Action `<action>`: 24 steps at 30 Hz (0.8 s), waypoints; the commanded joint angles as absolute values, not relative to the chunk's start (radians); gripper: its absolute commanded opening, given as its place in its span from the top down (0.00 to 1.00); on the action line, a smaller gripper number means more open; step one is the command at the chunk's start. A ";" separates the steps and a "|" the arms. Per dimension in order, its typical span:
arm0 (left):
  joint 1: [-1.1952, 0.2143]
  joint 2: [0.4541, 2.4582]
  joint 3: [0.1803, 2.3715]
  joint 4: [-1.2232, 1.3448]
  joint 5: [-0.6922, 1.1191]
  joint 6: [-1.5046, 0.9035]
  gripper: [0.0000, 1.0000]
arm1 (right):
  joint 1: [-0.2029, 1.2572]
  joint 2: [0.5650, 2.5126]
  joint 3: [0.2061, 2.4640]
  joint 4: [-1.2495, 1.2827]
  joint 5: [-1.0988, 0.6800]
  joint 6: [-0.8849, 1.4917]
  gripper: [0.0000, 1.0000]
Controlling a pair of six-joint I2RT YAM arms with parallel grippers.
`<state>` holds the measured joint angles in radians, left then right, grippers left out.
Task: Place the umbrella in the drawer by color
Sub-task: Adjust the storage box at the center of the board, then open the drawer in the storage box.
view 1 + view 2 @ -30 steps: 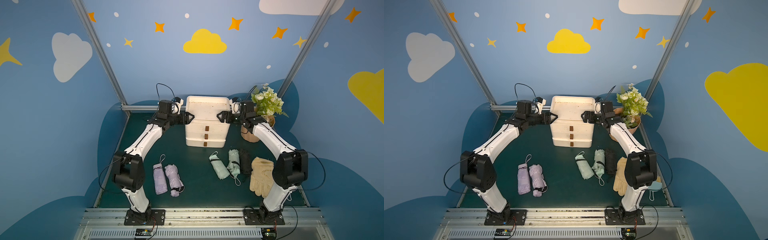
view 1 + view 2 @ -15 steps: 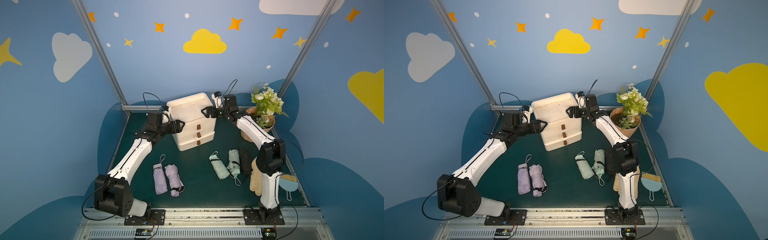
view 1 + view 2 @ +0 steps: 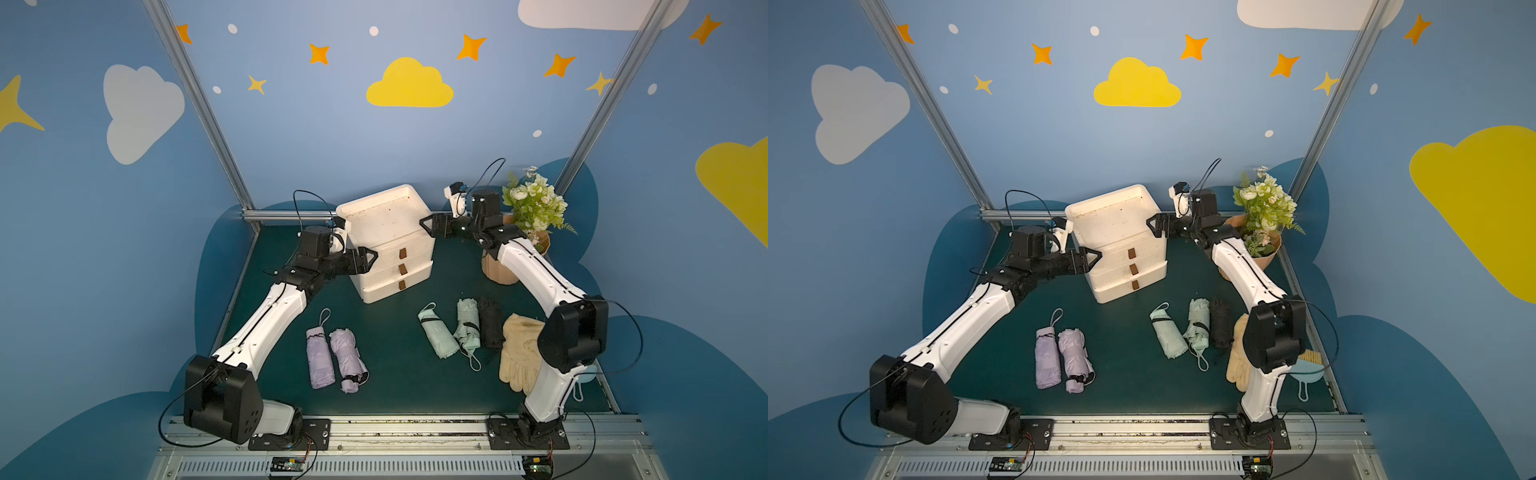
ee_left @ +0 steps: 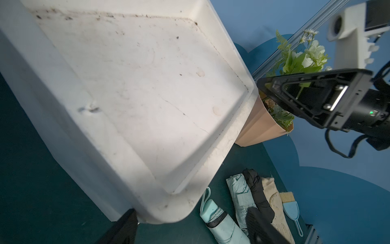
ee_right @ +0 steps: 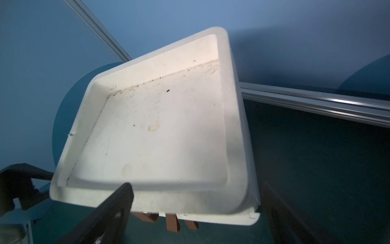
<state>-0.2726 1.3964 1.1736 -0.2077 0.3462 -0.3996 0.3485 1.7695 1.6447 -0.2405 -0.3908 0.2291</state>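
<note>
The white plastic drawer unit (image 3: 388, 245) stands askew at the back of the dark green mat (image 3: 395, 374). Its three drawers with brown tab pulls are shut, and its shallow top tray is scuffed and speckled with dirt. The left gripper (image 3: 369, 258) sits at the unit's front left corner with jaws spread wide; one finger is against the corner and nothing is held. The right gripper (image 3: 429, 224) is level with the tray rim on the opposite side, jaws likewise fully spread and empty. All umbrellas lie folded on the mat in front of the unit. Two lilac umbrellas (image 3: 320, 361) lie side by side nearer the left arm, one sleeved and smooth, one crumpled. Two mint umbrellas (image 3: 436, 338) and a black umbrella (image 3: 491, 326) lie nearer the right arm, the black one touching a cream fabric glove (image 3: 519, 357). The right arm's elbow covers part of the glove and most of a pale blue brush (image 3: 1307, 376). A ribbed tan pot (image 3: 500, 272) of artificial flowers (image 3: 534, 203) stands just behind the right forearm.
</note>
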 commanded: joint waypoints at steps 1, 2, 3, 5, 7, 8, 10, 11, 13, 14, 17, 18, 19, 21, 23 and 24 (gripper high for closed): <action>-0.282 1.349 1.164 -0.184 0.341 -0.382 0.15 | 0.329 1.623 1.488 -0.145 -0.456 0.259 0.02; -0.282 1.335 1.158 -0.190 0.325 -0.380 0.14 | 0.329 1.581 1.421 -0.103 -0.480 0.286 0.02; -0.282 1.322 1.150 -0.196 0.307 -0.377 0.14 | 0.330 1.544 1.357 -0.060 -0.510 0.319 0.02; -0.282 1.287 1.128 -0.205 0.264 -0.377 0.13 | 0.334 1.490 1.243 0.038 -0.575 0.397 0.02; -0.281 1.246 1.107 -0.211 0.225 -0.373 0.13 | 0.345 1.456 1.144 0.139 -0.628 0.488 0.02; -0.281 1.225 1.100 -0.215 0.198 -0.370 0.13 | 0.353 1.445 1.102 0.188 -0.648 0.527 0.03; -0.283 1.192 1.102 -0.218 0.188 -0.356 0.13 | 0.376 1.438 1.048 0.244 -0.664 0.569 0.04; -0.284 1.185 1.113 -0.219 0.192 -0.349 0.13 | 0.390 1.442 1.032 0.258 -0.667 0.582 0.04; -0.284 1.187 1.147 -0.227 0.213 -0.335 0.13 | 0.406 1.461 1.021 0.277 -0.692 0.613 0.04; -0.285 1.195 1.169 -0.229 0.226 -0.332 0.13 | 0.409 1.480 1.020 0.295 -0.714 0.626 0.04; -0.289 1.240 1.225 -0.213 0.273 -0.335 0.13 | 0.424 1.543 1.012 0.387 -0.744 0.675 0.05; -0.292 1.262 1.248 -0.207 0.290 -0.335 0.13 | 0.430 1.570 1.006 0.439 -0.753 0.698 0.05; -0.290 1.285 1.271 -0.203 0.305 -0.333 0.13 | 0.434 1.593 1.003 0.483 -0.758 0.719 0.05; -0.297 1.339 1.330 -0.203 0.330 -0.330 0.14 | 0.440 1.650 1.003 0.573 -0.762 0.777 0.05; -0.303 1.395 1.383 -0.204 0.349 -0.326 0.14 | 0.444 1.695 1.018 0.616 -0.764 0.811 0.06; -0.306 1.423 1.412 -0.207 0.361 -0.323 0.14 | 0.447 1.714 1.028 0.623 -0.762 0.821 0.07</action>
<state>-0.2966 1.3663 1.3537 -0.2104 0.3042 -0.3435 0.4370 1.6722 1.0115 0.4820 -0.7353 0.7383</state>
